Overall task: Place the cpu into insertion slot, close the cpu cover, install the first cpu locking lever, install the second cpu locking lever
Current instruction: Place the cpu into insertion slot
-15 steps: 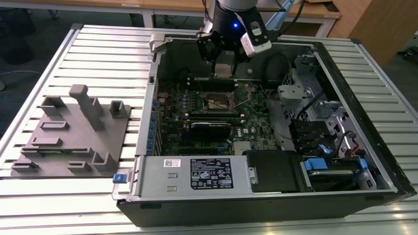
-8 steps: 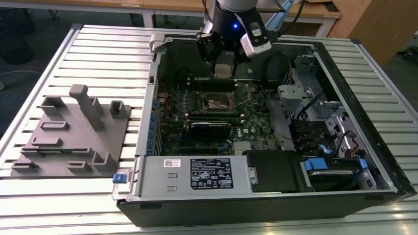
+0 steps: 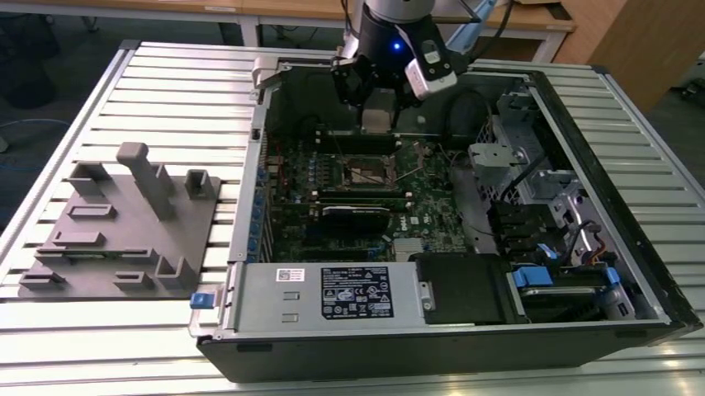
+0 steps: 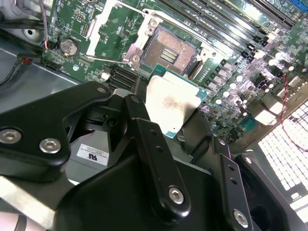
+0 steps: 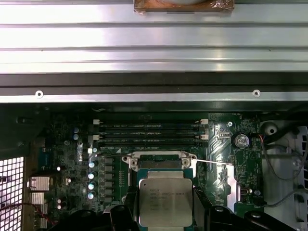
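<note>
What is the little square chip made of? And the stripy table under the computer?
The cpu looks topped with dull silver-grey metal, with a soft sheen and no mirror shine. The table looks like bare aluminium slats, pale and lightly glossy, though I can't rule out painted metal.

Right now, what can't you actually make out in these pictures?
The cpu's underside: faces away in both wrist views.
The insertion slot: clear in the second wrist view, mostly covered by the cpu in the first.
What the gripper holds: too small to tell in the exterior view.
</note>
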`<state>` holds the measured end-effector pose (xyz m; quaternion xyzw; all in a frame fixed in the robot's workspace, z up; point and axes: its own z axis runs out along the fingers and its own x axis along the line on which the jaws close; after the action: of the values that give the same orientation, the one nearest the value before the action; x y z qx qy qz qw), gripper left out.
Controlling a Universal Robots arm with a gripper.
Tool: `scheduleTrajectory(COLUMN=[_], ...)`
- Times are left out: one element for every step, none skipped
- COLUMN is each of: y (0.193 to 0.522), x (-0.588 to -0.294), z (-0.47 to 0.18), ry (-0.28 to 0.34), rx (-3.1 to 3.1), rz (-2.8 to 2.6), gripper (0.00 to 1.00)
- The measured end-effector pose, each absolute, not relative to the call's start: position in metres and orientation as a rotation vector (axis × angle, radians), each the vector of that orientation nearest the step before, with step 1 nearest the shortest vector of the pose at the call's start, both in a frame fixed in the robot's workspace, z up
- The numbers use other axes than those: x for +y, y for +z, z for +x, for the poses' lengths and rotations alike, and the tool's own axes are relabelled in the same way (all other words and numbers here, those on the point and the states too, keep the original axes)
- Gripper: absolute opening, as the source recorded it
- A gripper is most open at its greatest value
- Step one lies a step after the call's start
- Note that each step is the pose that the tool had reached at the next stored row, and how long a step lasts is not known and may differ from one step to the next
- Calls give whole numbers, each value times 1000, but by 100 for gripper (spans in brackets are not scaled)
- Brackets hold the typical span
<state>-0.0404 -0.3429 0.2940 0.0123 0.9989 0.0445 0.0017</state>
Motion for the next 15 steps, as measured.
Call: scheduleTrajectory(y=[293, 292, 290, 289, 288, 286, 285, 284, 283, 283, 282, 281, 279, 278, 277], x=[-343, -343, -343, -343, -343, -343, -343, -344, -344, -344, -345, -345, -346, -347, -348], z=[-40, -40, -40, -40, -40, -41, -41, -41, -41, -41, -41, -41, -41, -41, -41], ry=[140, 140, 140, 140, 140, 139, 140, 140, 140, 139, 139, 139, 139, 139, 139], rx=[3135, 3134, 3134, 3134, 3134, 3134, 3134, 3134, 3134, 3133, 3133, 3133, 3133, 3133, 3133], rz=[39, 39, 39, 39, 39, 39, 39, 38, 38, 38, 38, 37, 37, 36, 36], gripper=[54, 54, 54, 54, 54, 54, 54, 54, 54, 54, 54, 54, 54, 54, 54])
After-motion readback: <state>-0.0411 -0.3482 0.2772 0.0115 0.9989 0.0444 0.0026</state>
